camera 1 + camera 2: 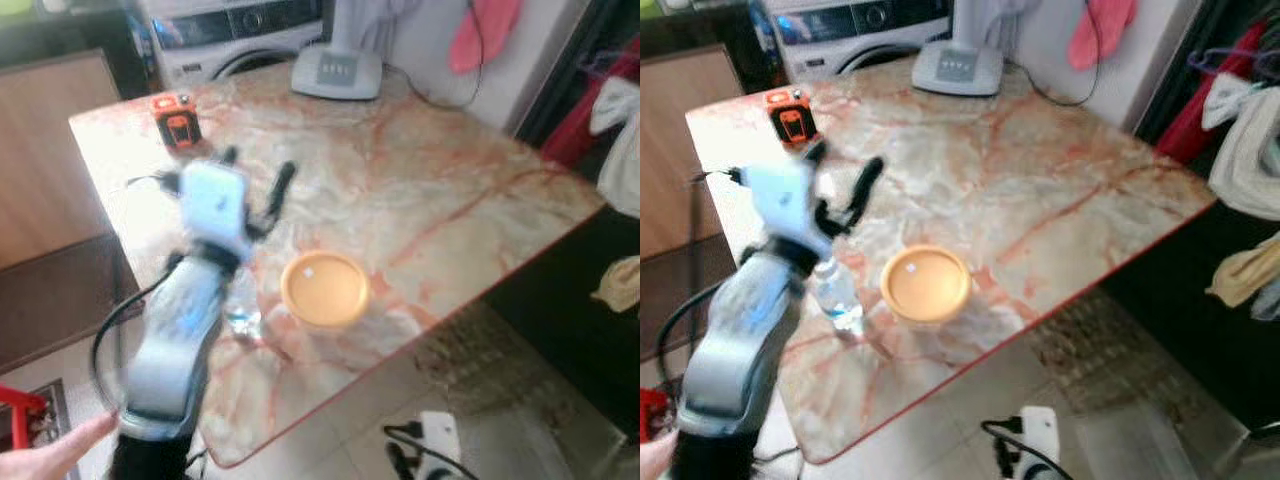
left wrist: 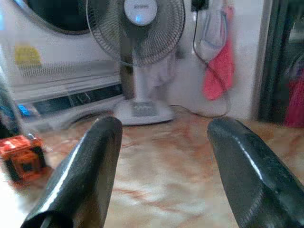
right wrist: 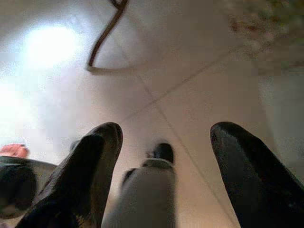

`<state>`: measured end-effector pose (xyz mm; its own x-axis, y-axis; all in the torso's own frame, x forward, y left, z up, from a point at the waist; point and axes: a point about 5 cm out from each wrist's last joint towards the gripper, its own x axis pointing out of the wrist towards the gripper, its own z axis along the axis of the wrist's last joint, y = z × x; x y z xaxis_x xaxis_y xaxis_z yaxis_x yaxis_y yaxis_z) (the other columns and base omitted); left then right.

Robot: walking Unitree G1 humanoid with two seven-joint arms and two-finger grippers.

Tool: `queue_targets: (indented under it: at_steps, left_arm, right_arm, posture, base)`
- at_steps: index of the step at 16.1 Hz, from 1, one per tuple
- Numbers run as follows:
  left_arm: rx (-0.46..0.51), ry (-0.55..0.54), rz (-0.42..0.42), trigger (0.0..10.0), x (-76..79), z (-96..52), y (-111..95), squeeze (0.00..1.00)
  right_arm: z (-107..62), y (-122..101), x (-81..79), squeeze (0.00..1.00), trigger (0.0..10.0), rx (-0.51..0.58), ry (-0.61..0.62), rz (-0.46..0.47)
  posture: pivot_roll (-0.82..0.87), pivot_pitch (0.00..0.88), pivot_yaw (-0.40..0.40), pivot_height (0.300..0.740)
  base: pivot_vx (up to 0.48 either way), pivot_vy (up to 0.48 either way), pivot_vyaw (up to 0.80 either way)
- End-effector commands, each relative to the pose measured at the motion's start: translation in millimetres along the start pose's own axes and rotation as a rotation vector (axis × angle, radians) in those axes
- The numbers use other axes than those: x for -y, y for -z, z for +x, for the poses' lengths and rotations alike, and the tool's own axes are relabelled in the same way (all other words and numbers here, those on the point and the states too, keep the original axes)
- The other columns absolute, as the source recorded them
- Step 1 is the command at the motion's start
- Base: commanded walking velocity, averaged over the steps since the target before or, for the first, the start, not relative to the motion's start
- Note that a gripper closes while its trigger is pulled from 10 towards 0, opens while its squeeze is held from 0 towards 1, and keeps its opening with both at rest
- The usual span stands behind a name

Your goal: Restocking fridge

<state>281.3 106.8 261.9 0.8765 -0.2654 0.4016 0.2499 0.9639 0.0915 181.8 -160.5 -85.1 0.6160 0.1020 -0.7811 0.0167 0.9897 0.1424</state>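
A clear water bottle (image 1: 838, 295) stands near the front edge of a marble table (image 1: 450, 190). Just to its right is a round container with an orange lid (image 1: 324, 290). My left arm reaches over the table, and its gripper (image 1: 258, 172) hovers open above the surface, beyond the bottle, holding nothing. In the left wrist view the two black fingers (image 2: 90, 171) stand wide apart and point toward the fan. My right gripper (image 3: 164, 130) hangs open over the tiled floor beside my leg.
A small orange device (image 1: 176, 118) sits at the table's far left. A fan base (image 1: 337, 70) stands at the back, with a washing machine (image 1: 240, 35) behind it. A person's hand (image 1: 55, 450) shows at the lower left. Clothes hang on the right.
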Motion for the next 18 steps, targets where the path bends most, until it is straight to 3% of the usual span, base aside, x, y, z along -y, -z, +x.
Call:
queue_targets:
  at_steps: [1, 2, 5, 6, 7, 9, 11, 14, 15, 18]
  left_arm:
    - [0.01, 0.006, -0.07, 10.0, 6.3, 2.3, -15.4, 0.0]
    - [0.01, 0.023, -0.109, 10.0, 13.1, 5.4, -25.4, 0.0]
    - [-0.047, -0.01, -0.059, 10.0, 8.4, 5.1, -28.9, 0.0]
    - [-0.166, -0.153, -0.142, 10.0, -5.0, 5.5, -16.8, 0.0]
    - [-0.35, -0.337, -0.255, 10.0, -17.5, 3.6, -4.2, 0.0]
    - [-0.47, -0.362, -0.226, 10.0, -19.1, -0.9, 3.5, 0.0]
    - [-0.571, -0.417, -0.289, 10.0, -22.2, -10.3, 12.3, 0.0]
    - [-0.618, -0.433, -0.311, 10.0, -22.4, -9.6, 7.9, 0.0]
    - [-0.651, -0.386, -0.377, 10.0, -15.8, -7.7, -0.4, 0.0]
    - [-0.662, -0.327, -0.386, 10.0, -14.3, -5.8, -5.5, 0.0]
  right_arm:
    - [-0.6, 4.5, -1.0, 0.0, 10.0, -0.017, 0.0, 0.004]
    - [-0.6, 4.2, -0.8, 0.0, 10.0, -0.018, 0.0, 0.003]
    - [-0.1, 3.3, -1.3, 0.0, 10.0, -0.023, -0.005, -0.005]
    - [0.1, 3.2, -1.5, 0.0, 10.0, -0.029, -0.009, -0.011]
    - [0.4, 2.9, -1.7, 0.0, 10.0, -0.04, -0.014, -0.021]
    - [0.6, 2.7, -2.2, 0.0, 10.0, -0.047, -0.019, -0.03]
    - [1.1, 1.4, -3.1, 0.0, 10.0, -0.047, -0.022, -0.048]
    - [1.1, 1.3, -3.0, 0.0, 10.0, -0.048, -0.022, -0.049]
    - [1.4, 1.5, -4.1, 0.0, 10.0, -0.052, -0.022, -0.046]
    - [1.6, 1.3, -4.9, 0.0, 10.0, -0.051, -0.024, -0.043]
  posture:
    - [0.02, 0.112, -0.063, 0.74]
    - [0.03, 0.112, -0.065, 0.74]
    - [0.06, 0.113, -0.068, 0.74]
    - [0.08, 0.108, -0.074, 0.74]
    - [0.11, 0.102, -0.076, 0.74]
    - [0.12, 0.095, -0.074, 0.74]
    - [0.12, 0.088, -0.068, 0.74]
    - [0.12, 0.088, -0.068, 0.74]
    - [0.14, 0.081, -0.063, 0.74]
    - [0.15, 0.079, -0.06, 0.74]
  base:
    - [0.0, 0.0, 0.0]
    - [0.0, 0.0, 0.0]
    - [0.0, 0.0, 0.0]
    - [0.0, 0.0, 0.0]
    - [0.0, 0.0, 0.0]
    - [0.0, 0.0, 0.0]
    - [0.0, 0.0, 0.0]
    - [0.0, 0.0, 0.0]
    - [0.0, 0.0, 0.0]
    - [0.0, 0.0, 0.0]
